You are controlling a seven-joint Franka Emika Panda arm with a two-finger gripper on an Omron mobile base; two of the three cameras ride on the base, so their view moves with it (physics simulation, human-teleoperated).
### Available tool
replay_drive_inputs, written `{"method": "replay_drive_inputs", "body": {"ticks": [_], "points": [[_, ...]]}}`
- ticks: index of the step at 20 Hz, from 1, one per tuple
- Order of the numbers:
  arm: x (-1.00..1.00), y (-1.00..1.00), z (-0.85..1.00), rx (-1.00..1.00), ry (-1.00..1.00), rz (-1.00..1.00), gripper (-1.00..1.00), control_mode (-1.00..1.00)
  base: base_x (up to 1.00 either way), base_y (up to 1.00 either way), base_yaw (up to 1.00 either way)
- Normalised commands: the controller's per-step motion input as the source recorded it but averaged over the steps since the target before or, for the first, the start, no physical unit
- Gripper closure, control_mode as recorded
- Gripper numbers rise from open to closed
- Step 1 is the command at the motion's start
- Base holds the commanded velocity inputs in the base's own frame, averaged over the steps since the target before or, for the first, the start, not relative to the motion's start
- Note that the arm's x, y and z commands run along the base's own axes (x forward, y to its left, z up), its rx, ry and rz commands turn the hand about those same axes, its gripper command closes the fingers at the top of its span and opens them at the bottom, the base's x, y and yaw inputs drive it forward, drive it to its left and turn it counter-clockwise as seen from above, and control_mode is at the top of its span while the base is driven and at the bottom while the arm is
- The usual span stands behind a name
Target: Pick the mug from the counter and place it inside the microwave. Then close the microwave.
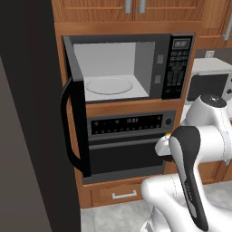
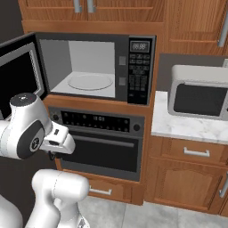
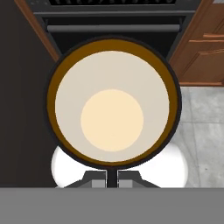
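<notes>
Microwave first: one large black microwave (image 1: 129, 68) with keypad and grey cavity fills the upper centre of the left base view, its dark glass door (image 1: 74, 106) swung fully open at left centre, curved handle outward. One round glass turntable (image 1: 109, 85) lies bare on the cavity floor. Below it, centre of frame, sits one black built-in oven (image 2: 100, 142) with a horizontal bar handle. One smaller light-grey box oven (image 2: 198, 98) stands at right centre of the right base view on the white marble-patterned counter (image 2: 187, 127).

Mug: one small brown-rimmed cylindrical mug (image 3: 113, 101) with cream interior fills the centre of the hand view, seen from above, rim toward the camera. The two-finger gripper (image 3: 112, 179) has its jaws pressed together on the mug's handle at lower centre of that frame, so the mug is off the counter and carried low, in front of the bar-handle oven. In the right base view the hand (image 2: 60, 140) sits at left centre, well below the cavity.

Step in hand, judged: carrying the mug up to the microwave. Doing it well means raising the hand clear of the oven front before moving forward, keeping the mug upright, entering the opening near its middle away from the open door, and setting it on the turntable before releasing.

Count: one mug, one microwave, two other ovens, one gripper.
</notes>
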Motion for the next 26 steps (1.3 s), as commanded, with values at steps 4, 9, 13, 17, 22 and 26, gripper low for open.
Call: {"method": "replay_drive_inputs", "body": {"ticks": [4,9,13,17,22,26], "points": [[0.00,0.00,0.00,0.00,0.00,0.00,1.00,1.00,0.00,0.00,0.00],[0.00,0.00,0.00,0.00,0.00,0.00,1.00,-1.00,0.00,0.00,0.00],[0.00,0.02,0.00,0.00,0.00,0.00,1.00,-1.00,0.00,0.00,0.00],[0.00,0.09,0.14,0.00,-0.03,0.08,1.00,-1.00,0.00,0.00,0.00],[0.11,0.31,0.49,0.00,-0.15,0.09,1.00,-1.00,0.00,0.00,0.00],[0.35,0.20,0.55,0.02,-0.11,0.02,1.00,-1.00,0.00,0.00,0.00]]}}
